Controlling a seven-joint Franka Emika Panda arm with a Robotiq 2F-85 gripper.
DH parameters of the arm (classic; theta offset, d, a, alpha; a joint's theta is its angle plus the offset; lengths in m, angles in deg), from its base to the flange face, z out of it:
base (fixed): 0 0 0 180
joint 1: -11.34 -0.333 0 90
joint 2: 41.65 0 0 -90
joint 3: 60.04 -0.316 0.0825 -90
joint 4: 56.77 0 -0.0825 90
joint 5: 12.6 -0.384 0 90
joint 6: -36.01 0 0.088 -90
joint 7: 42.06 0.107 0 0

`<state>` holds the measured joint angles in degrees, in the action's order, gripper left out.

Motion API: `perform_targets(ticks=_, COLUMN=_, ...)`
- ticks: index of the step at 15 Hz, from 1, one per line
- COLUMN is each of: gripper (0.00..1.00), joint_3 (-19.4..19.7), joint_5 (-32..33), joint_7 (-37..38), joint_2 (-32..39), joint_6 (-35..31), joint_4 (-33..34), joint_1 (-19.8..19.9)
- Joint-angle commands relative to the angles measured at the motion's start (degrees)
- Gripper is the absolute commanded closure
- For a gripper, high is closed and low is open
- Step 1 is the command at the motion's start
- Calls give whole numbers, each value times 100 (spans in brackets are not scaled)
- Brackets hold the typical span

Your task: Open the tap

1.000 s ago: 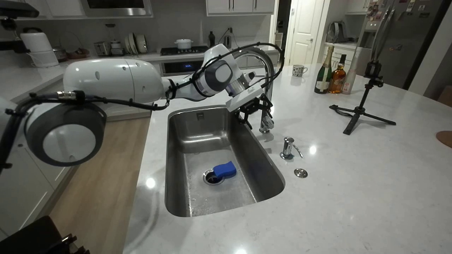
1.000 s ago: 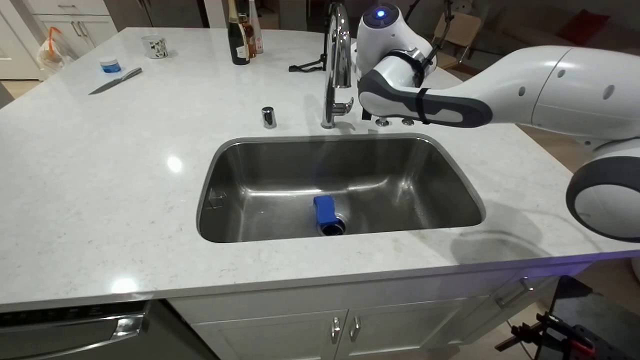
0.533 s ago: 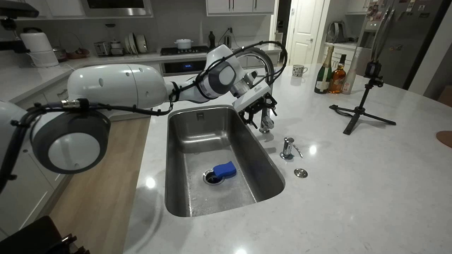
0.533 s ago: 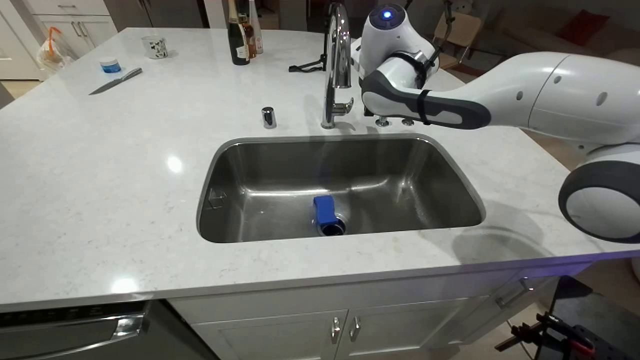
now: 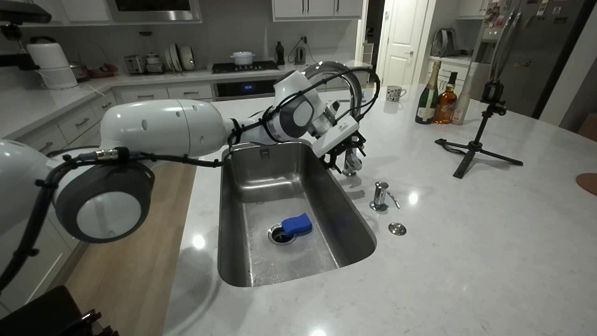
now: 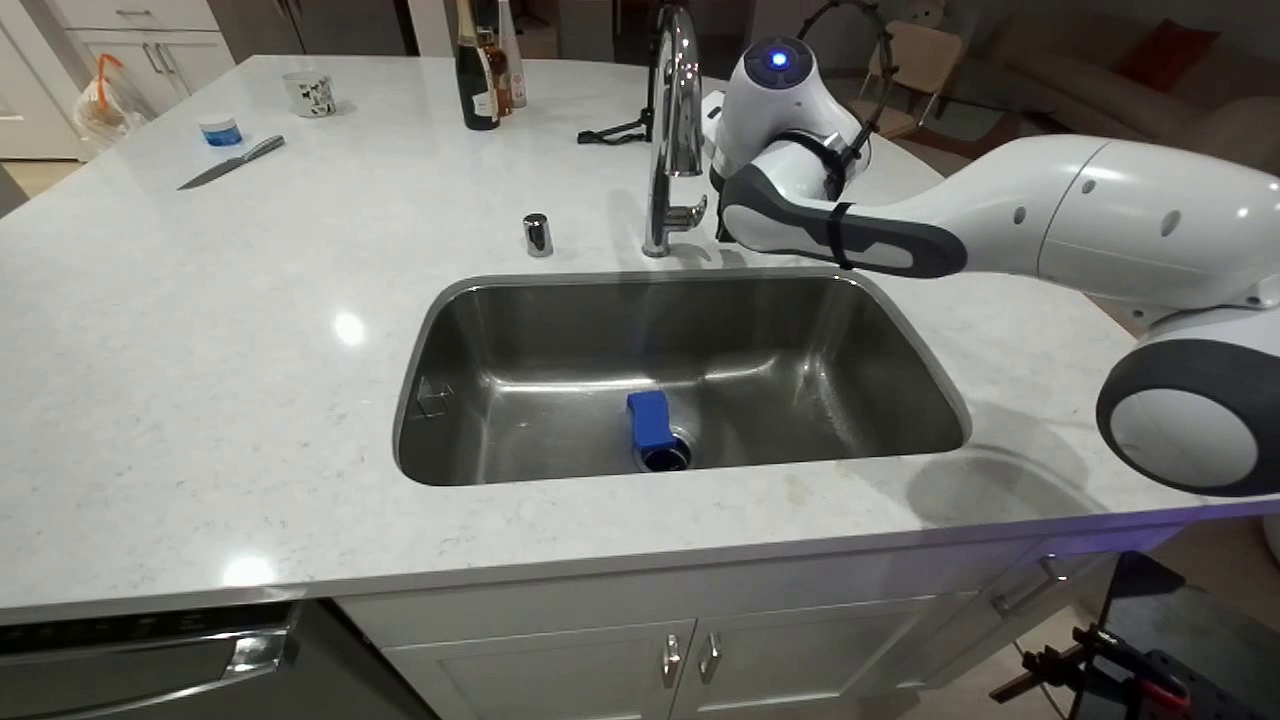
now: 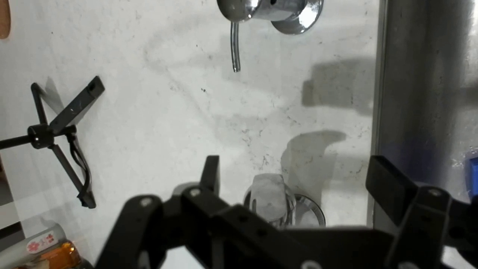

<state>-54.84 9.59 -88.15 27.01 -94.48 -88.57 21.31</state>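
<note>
The tap is a tall chrome gooseneck, seen in both exterior views (image 5: pixel 356 88) (image 6: pixel 682 100). Its side lever (image 6: pixel 688 215) is low on the base. In the wrist view the lever's rounded end (image 7: pixel 267 194) shows between the fingers, with the tap's base ring (image 7: pixel 312 209) partly behind the gripper body. My gripper (image 7: pixel 295 173) is open and empty, its fingers spread wide to either side of the lever, nearer on the left. In an exterior view the gripper (image 5: pixel 352 162) is tilted down beside the tap's base. Whether it touches the tap cannot be told.
The steel sink (image 5: pixel 233 186) holds a blue sponge (image 5: pixel 296 225). A soap dispenser (image 5: pixel 380 196) and round chrome cap (image 5: pixel 397 228) stand near the tap. A short chrome fitting (image 6: pixel 537 235) is on its far side. A black tripod (image 5: pixel 475 144) and bottles (image 5: pixel 426 100) stand beyond.
The arm has sunk lower. In an exterior view the gripper has moved a little to the right. The tap looks unchanged.
</note>
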Motion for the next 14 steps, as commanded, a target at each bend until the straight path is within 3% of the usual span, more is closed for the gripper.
perform_targets(ticks=1, gripper=0, joint_3=89, joint_5=-229, joint_7=-181, joint_2=418, joint_6=-116, joint_4=653, joint_1=-31)
perform_targets(ticks=7, gripper=0, joint_3=205, joint_5=-278, joint_7=-111, joint_2=772, joint_6=-278, joint_4=1167, joint_1=-111)
perform_targets(ticks=8, gripper=0, joint_3=111, joint_5=-94, joint_7=6, joint_2=516, joint_6=-506, joint_4=690, joint_1=-101)
perform_targets(ticks=14, gripper=0, joint_3=196, joint_5=-24, joint_7=65, joint_2=540, joint_6=-830, joint_4=658, joint_1=-61)
